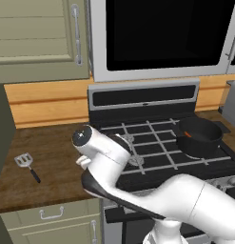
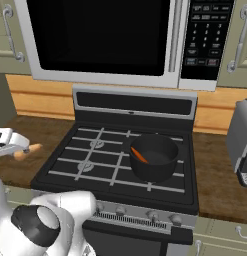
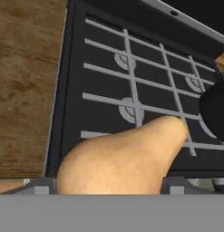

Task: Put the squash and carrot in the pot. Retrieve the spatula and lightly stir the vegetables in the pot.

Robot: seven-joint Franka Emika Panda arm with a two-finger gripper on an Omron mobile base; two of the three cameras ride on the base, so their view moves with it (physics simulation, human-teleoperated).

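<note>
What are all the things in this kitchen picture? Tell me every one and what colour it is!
squash: one, tan, held in the gripper above the stove's left front
carrot: one, orange, inside the pot
pot: one, black, on the stove's right side
spatula: one, silver head with black handle, on the counter left of the stove
stove: one, black with grey grates
microwave: one, silver with a dark door, above the stove
toaster: one, grey, on the right counter
counter: brown wood
cabinets: pale green
gripper: one, white, closed on the squash
</note>
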